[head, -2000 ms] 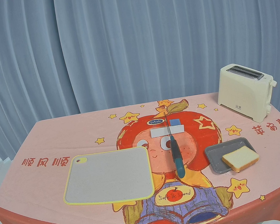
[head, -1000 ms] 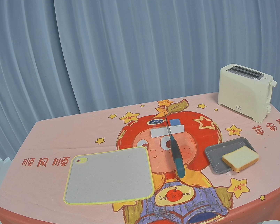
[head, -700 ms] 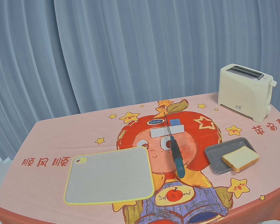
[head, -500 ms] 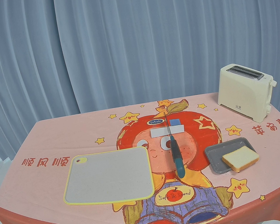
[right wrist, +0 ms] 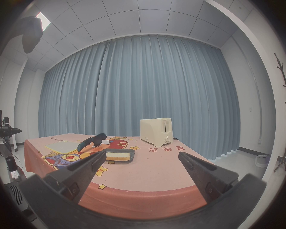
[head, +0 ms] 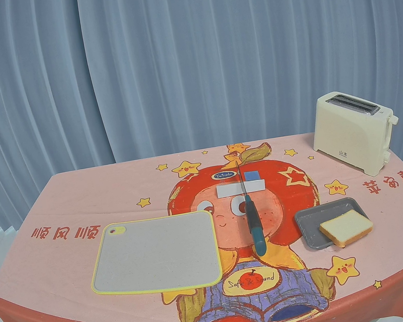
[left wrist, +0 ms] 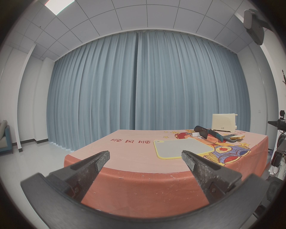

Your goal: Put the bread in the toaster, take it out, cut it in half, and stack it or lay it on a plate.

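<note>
The left gripper (left wrist: pixel 145 155) and right gripper (right wrist: pixel 142 155) look alike: two black, wedge-shaped fingers (left wrist: pixel 208 176) with a grainy matte surface, a small screw hole in each, on a dark curved bar.

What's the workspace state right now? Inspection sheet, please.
Surface: table under pink cartoon-print cloth, flat.
Job's things: pale bread slice whole, on dark grey rectangular tray; cream two-slot toaster far right, nothing protruding; grey cutting board with yellow rim at left; teal-handled knife between board and tray.
Clutter: white strip under knife blade, small blue block beside it.
Grippers: left hand and right hand open, empty, short of the table's near edge.
Cables: dark cord behind the toaster.
Surroundings: blue-grey curtain behind table.
</note>
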Controlling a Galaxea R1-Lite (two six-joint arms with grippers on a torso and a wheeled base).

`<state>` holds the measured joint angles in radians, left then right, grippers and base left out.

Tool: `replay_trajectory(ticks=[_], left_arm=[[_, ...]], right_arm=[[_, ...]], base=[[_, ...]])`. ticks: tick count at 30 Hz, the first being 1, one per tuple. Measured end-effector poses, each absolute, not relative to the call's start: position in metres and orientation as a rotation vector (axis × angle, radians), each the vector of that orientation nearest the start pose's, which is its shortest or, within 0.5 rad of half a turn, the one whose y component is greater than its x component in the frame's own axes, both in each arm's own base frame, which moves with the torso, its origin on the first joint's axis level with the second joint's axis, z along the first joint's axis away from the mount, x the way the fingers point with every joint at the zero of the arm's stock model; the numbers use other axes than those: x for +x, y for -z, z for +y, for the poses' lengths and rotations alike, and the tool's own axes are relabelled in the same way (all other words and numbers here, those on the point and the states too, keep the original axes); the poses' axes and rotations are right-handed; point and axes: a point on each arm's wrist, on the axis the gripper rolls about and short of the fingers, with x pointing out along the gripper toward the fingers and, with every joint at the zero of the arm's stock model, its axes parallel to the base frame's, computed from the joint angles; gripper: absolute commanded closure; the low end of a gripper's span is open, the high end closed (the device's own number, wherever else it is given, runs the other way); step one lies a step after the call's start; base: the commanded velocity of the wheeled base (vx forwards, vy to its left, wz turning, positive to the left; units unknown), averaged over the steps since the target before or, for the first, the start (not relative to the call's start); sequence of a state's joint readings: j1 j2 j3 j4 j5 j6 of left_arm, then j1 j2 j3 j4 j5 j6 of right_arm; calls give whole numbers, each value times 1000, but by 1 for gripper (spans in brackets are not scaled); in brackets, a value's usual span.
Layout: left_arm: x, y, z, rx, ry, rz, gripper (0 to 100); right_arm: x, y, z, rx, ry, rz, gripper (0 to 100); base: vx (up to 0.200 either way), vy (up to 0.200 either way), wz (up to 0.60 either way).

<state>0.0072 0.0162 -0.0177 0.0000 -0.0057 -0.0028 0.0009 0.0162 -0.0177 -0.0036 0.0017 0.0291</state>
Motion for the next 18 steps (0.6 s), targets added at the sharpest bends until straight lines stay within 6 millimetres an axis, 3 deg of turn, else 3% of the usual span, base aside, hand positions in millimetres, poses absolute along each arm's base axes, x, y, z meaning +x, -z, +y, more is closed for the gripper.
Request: replay_trajectory(ticks=[18], left_arm=[[-23, -81, 0, -3, -2, -1, 0]], right_arm=[[-23, -81, 0, 0, -9, -3, 0]], base=[[0, 0, 0]])
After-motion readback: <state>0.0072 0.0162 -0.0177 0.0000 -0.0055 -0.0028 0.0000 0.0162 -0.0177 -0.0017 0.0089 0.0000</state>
